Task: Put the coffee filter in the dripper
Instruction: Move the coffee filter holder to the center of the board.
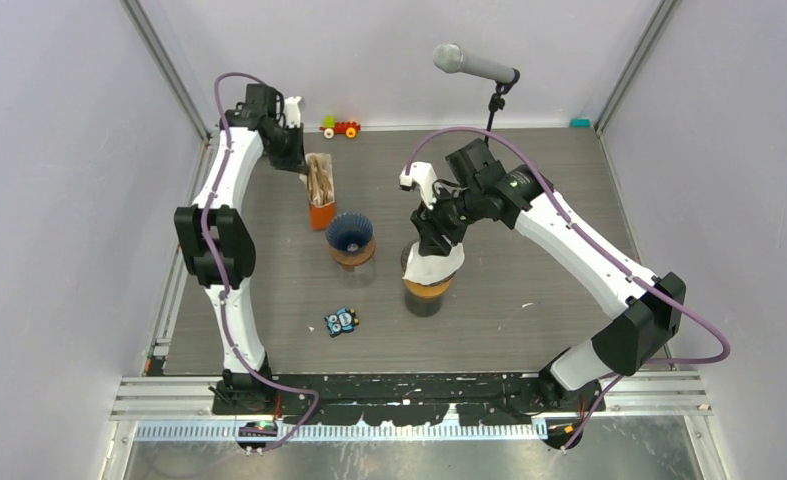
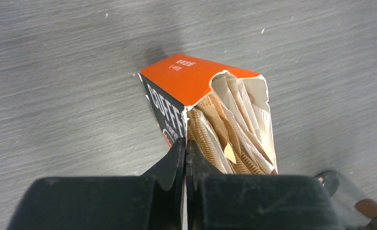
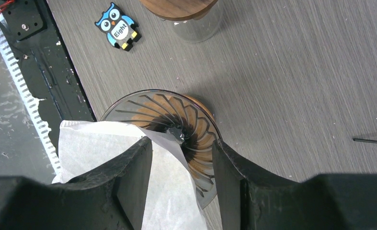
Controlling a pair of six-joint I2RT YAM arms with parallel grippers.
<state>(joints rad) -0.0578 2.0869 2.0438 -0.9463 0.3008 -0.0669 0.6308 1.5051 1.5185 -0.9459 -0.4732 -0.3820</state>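
Right wrist | filter (image 3: pixel 95 143) flopped over dripper (image 3: pixel 196 120) rim at 8 o'clock, not seated yet | right tool (image 3: pixel 181 145) open, gripping nothing | left tool (image 2: pixel 185 148) shut by box (image 2: pixel 186 76)

Left arm (image 1: pixel 219 240): stretched forward, elbow well behind its gripper.
Left gripper (image 2: pixel 185 151): jaws pressed together, tips pointing down.
Right arm (image 1: pixel 569 235): bent inward, wrist just above its gripper.
Right gripper (image 3: pixel 181 151): jaws apart, pointing down.

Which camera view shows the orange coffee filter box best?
The left wrist view: the orange box appears large and open, with brown filters inside. The top view shows it small, upright by the left gripper. The right wrist view misses it.
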